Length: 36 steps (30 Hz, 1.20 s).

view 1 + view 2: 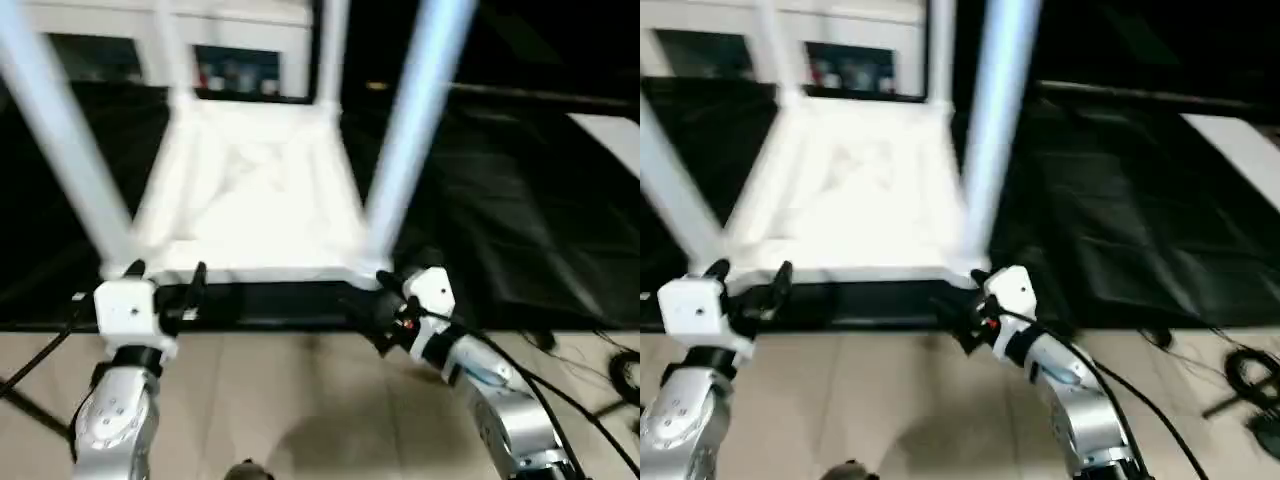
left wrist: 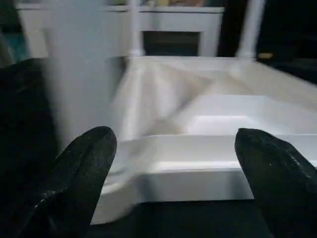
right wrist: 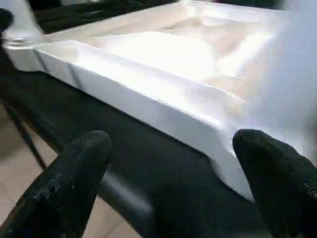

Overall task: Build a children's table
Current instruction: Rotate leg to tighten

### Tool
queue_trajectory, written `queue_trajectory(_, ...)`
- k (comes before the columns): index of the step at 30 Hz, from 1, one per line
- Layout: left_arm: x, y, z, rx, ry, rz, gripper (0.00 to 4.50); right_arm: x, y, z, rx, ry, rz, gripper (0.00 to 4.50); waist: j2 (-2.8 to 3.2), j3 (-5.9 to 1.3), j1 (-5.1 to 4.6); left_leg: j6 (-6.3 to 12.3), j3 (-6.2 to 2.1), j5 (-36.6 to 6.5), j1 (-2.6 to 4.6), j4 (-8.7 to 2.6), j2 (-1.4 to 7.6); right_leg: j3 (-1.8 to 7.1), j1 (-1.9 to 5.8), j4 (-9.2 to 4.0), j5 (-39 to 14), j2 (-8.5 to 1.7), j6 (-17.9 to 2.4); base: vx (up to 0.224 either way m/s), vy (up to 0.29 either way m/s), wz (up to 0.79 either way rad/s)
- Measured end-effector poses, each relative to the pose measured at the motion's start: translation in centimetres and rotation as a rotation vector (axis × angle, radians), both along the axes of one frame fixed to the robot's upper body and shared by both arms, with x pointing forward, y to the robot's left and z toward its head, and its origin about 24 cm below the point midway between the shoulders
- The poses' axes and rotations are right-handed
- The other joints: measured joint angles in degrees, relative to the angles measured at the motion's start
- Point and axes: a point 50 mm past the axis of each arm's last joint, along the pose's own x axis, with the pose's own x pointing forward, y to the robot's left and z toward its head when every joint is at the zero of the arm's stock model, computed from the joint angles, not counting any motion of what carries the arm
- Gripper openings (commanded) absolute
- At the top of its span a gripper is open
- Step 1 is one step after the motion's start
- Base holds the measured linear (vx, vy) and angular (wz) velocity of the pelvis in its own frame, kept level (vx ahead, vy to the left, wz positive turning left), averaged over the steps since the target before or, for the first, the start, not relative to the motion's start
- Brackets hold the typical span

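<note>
Children's table (image 1: 250,190) upturned, black cloth (image 1: 500,220), cabinet (image 1: 240,40) behind

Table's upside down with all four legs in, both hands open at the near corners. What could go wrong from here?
1. The white plastic children's table lies near the edge of the black-draped table; a push could slide it.
2. The left hand and right hand stand open beside the near white tubular legs; uneven closing might tilt it.
</note>
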Motion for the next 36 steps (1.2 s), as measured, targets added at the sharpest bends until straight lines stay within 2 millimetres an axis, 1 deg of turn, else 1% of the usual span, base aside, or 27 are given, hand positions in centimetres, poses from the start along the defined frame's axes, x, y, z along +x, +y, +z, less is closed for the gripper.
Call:
queue_trajectory(1, -0.1, 0.1, 0.0, 0.003, 0.003, 0.002, 4.38, -0.1, 0.0, 0.0, 0.0, 0.001, 0.002, 4.34, 0.03, 0.26, -0.92, 1.2, -0.5, 0.2, 0.47, -0.64, -1.76, 0.55, -0.22, 0.63, -0.6, -0.02, -1.1, 0.1, 0.282, 0.61)
queue_trajectory(2, -0.3, 0.2, -0.1, 0.009, 0.007, 0.001, 4.38, 0.0, 0.2, 0.2, 0.003, -0.01, 0.011, 4.34, -0.05, 0.4, -1.75, 2.35, -1.3, 0.3, 0.53, -0.83, -3.53, 2.26, -1.81, 5.86, -2.5, 0.53, -1.6, 0.1, 0.282, 0.61)
queue_trajectory(3, -0.4, 0.3, -0.1, 0.017, 0.01, -0.001, 4.38, -0.1, 0.2, 0.2, 0.005, -0.017, 0.013, 4.34, 0.01, 0.4, -1.84, 3.09, -1.96, 0.5, 0.5, -0.8, -4.64, 3.53, -3.63, 10.95, -3.4, 2.03, -0.8, 0.029, 0.234, 0.52)
queue_trajectory(4, -0.3, 0.2, 0.0, 0.026, 0.0, -0.016, 4.38, -0.3, -0.1, 0.2, 0.008, -0.02, 0.001, 4.34, -0.07, 0.35, -1.42, 3.99, -2.27, 0.9, 0.35, -1.02, -6.09, 3.98, -5.48, 14.13, -4.5, 4.24, 0.3, -0.016, 0.098, 0.21)
queue_trajectory(5, -0.3, 0.1, 0.1, 0.029, -0.003, -0.025, 4.38, -0.4, -0.2, 0.1, 0.008, -0.018, -0.007, 4.34, -0.31, 0.32, -1.3, 4.4, -2.27, 1.2, 0.18, -1.25, -7.01, 4.26, -6.23, 14.2, -4.8, 5.33, 0.8, -0.048, 0.193, 0.44)
queue_trajectory(6, -0.2, -0.2, 0.2, 0.047, -0.006, -0.045, 4.38, -0.5, -0.5, 0.0, 0.023, -0.008, -0.027, 4.34, -1.21, 0.23, -1.1, 5.02, -0.6, 1.6, -0.14, -1.64, -8.28, 5.06, -7.23, 12.94, -4.7, 6.71, 0.9, -0.083, 0.167, 0.37)
queue_trajectory(7, 0.0, -0.5, 0.4, 0.07, -0.012, -0.06, 4.38, -0.4, -0.6, 0.0, 0.044, -0.006, -0.051, 4.34, -2.56, 0.2, -0.65, 5.75, 2.7, 1.9, -0.74, -1.76, -8.92, 5.79, -7.31, 10.42, -4.2, 7.09, 0.2, -0.083, 0.167, 0.37)
queue_trajectory(8, 0.2, -0.6, 0.4, 0.076, -0.014, -0.068, 4.38, -0.3, -0.7, 0.1, 0.05, -0.007, -0.069, 4.34, -3.09, 0.4, -0.24, 5.8, 4.49, 1.8, -0.96, -1.78, -9.27, 6.81, -7.59, 9.44, -3.4, 7.14, -2.4, -0.12, 0.114, 0.36)
queue_trajectory(9, 0.4, -1.1, 0.4, 0.078, -0.013, -0.083, 4.38, -0.5, -1.1, -0.2, 0.05, 0.003, -0.1, 4.34, -3.19, 0.86, -0.06, 5.32, 6.67, 1.8, -0.96, -1.22, -9.07, 7.59, -8.46, 9.35, -3.1, 6.03, -5.3, -0.115, 0.08, 0.48)
queue_trajectory(10, 0.4, -1.5, 0.2, 0.084, -0.007, -0.101, 4.38, -0.6, -1.3, -0.4, 0.043, 0.009, -0.116, 4.34, -2.17, 1.38, 0.89, 1.13, 2.32, -0.9, -0.59, 2.96, -8.66, 7.69, -7.68, 8.61, -2.3, 6.03, -4.8, -0.113, 0.145, 0.33)
queue_trajectory(11, 0.4, -1.5, 0.0, 0.086, 0.001, -0.1, 4.38, -0.5, -1.3, -0.3, 0.043, -0.006, -0.137, 4.34, -0.74, 1.67, 0.65, 0.35, -1.36, -3.5, -0.04, 5.82, -7.31, 6.6, -6.33, 7.33, -1.4, 6.37, -4.5, -0.043, 0.103, 0.11)
queue_trajectory(12, 0.7, -1.4, 0.1, 0.092, 0.0, -0.101, 4.38, -0.4, -1.2, -0.1, 0.052, -0.02, -0.166, 4.34, 0.76, 1.6, -0.25, 0.13, -3.02, -5.7, 1.02, 6.19, -4.85, 5.62, -6.01, 6.44, -1.2, 6.84, -4.4, -0.102, 0.112, 0.03)
queue_trajectory(13, 1.3, -1.4, 0.3, 0.095, -0.01, -0.102, 4.38, -0.3, -1.2, 0.0, 0.064, -0.038, -0.212, 4.34, 1.56, 1.32, -1.4, -0.31, -2.23, -5.0, 0.2, 6.13, -2.59, 6.28, -6.59, 9.49, -2.9, 7.05, -3.8, -0.2, 0.1, 0.44)
queue_trajectory(14, 1.9, -1.5, 0.7, 0.089, -0.027, -0.109, 4.38, -0.3, -1.5, 0.0, 0.07, -0.05, -0.265, 4.34, 2.33, 0.85, -1.23, -1.23, -1.07, -4.4, -1.02, 5.88, -0.97, 6.5, -9.02, 14.4, -3.3, 6.82, -2.8, -0.2, 0.1, 0.44)
queue_trajectory(15, 2.2, -1.6, 1.0, 0.087, -0.04, -0.112, 4.38, -0.2, -1.7, 0.2, 0.07, -0.065, -0.299, 4.34, 2.7, 0.36, -1.68, -2.03, -0.78, -3.8, -1.61, 5.61, 0.28, 5.88, -9.65, 15.93, -3.1, 6.3, -2.2, -0.147, 0.066, 0.33)
queue_trajectory(17, 2.6, -1.3, 0.7, 0.068, -0.028, -0.108, 4.38, 0.0, -2.2, 0.9, 0.073, -0.118, -0.367, 4.34, 2.67, -0.24, -1.21, -2.05, -0.01, -3.1, -1.81, 3.69, 0.91, 4.78, -8.48, 13.58, -3.0, 4.73, -2.3, -0.114, 0.03, 0.04)
queue_trajectory(18, 2.6, -1.1, 0.4, 0.065, -0.014, -0.101, 4.38, 0.1, -2.3, 1.3, 0.076, -0.141, -0.386, 4.34, 2.48, -0.27, -1.19, -2.07, 0.72, -3.1, -1.75, 2.73, 0.65, 4.78, -7.06, 11.56, -2.9, 4.04, -2.4, -0.122, -0.01, -0.01)
queue_trajectory(19, 3.0, -0.9, 0.1, 0.047, 0.004, -0.093, 4.38, 0.0, -2.8, 1.5, 0.078, -0.152, -0.422, 4.34, 2.32, -0.38, -1.06, -2.11, 1.89, -3.1, -1.75, 1.35, -0.31, 5.18, -5.4, 8.48, -2.9, 3.25, -2.4, -0.096, -0.063, 0.06)
queue_trajectory(20, 3.4, -0.8, 0.1, 0.041, 0.003, -0.089, 4.38, 0.1, -3.1, 1.5, 0.079, -0.154, -0.443, 4.34, 0.69, -0.75, -0.97, -2.24, 3.39, -3.0, -1.76, 0.38, -1.71, 7.02, -4.46, 5.7, -3.3, 1.85, -2.3, -0.096, -0.063, 0.06)
queue_trajectory(21, 3.6, -0.8, 0.3, 0.031, -0.004, -0.083, 4.38, 0.1, -3.6, 1.5, 0.071, -0.154, -0.456, 4.34, 0.44, -0.69, -1.08, -2.64, 3.71, -2.9, -1.68, 0.22, -2.79, 8.26, -5.23, 5.82, -2.8, 0.65, 1.1, -0.072, -0.105, 0.0)
queue_trajectory(22, 3.6, -0.9, 0.2, 0.024, 0.0, -0.084, 4.38, 0.0, -4.1, 1.3, 0.059, -0.144, -0.468, 4.34, 0.76, -0.44, -1.22, -2.91, 1.6, -3.2, -1.44, 1.25, -3.53, 8.05, -5.32, 5.94, -2.7, 0.39, 1.1, -0.035, -0.067, -0.05)
queue_trajectory(23, 3.8, -1.2, 0.2, 0.026, -0.002, -0.102, 4.38, 0.0, -4.5, 1.2, 0.049, -0.138, -0.477, 4.34, 2.47, -0.52, -1.43, -2.97, -1.14, -2.7, -0.18, 1.88, -3.17, 7.52, -4.91, 5.96, -2.4, 0.32, 1.1, -0.024, -0.054, -0.31)
queue_trajectory(24, 4.1, -1.4, 0.6, 0.03, -0.014, -0.115, 4.38, 0.0, -4.8, 1.2, 0.042, -0.138, -0.479, 4.34, 3.23, -0.44, -1.9, -2.85, -1.39, -1.7, 0.61, 1.58, -2.33, 6.49, -4.93, 5.94, -2.2, 0.02, 1.0, -0.023, 0.025, -0.29)
queue_trajectory(26, 4.7, -1.7, 1.2, 0.043, -0.035, -0.143, 4.38, 0.1, -5.1, 1.0, 0.019, -0.119, -0.476, 4.34, 3.43, -0.61, -4.04, -3.01, -0.82, -1.2, 0.61, 0.0, -1.6, 6.6, -5.14, 4.34, -1.5, 0.81, 0.2, -0.054, 0.008, -0.14)
queue_trajectory(28, 4.8, -1.5, 0.5, 0.041, -0.007, -0.145, 4.38, 0.6, -4.9, 1.4, 0.02, -0.131, -0.46, 4.34, 3.37, -0.66, -5.97, -3.02, -0.83, -0.5, 0.4, -0.6, -1.19, 6.56, -5.03, 2.63, 1.3, 1.38, -0.1, -0.027, -0.007, -0.02)
queue_trajectory(30, 4.8, -1.6, -0.1, 0.014, 0.02, -0.146, 4.38, 1.1, -4.8, 1.9, 0.023, -0.151, -0.465, 4.34, 3.31, -0.63, -7.08, -2.96, -0.72, -0.4, 0.5, -0.82, -1.15, 6.57, -5.08, 2.55, 1.4, 1.39, -0.1, 0.0, 0.0, 0.0)
queue_trajectory(36, 5.6, -1.6, 0.3, -0.002, 0.006, -0.129, 4.38, 1.5, -5.6, 2.0, -0.047, -0.163, -0.574, 4.34, 2.69, -0.44, -7.8, -3.01, 0.44, 0.2, 0.63, -1.92, -0.51, 6.63, -5.25, 2.21, 1.6, 1.47, -0.3, 0.0, 0.0, 0.0)
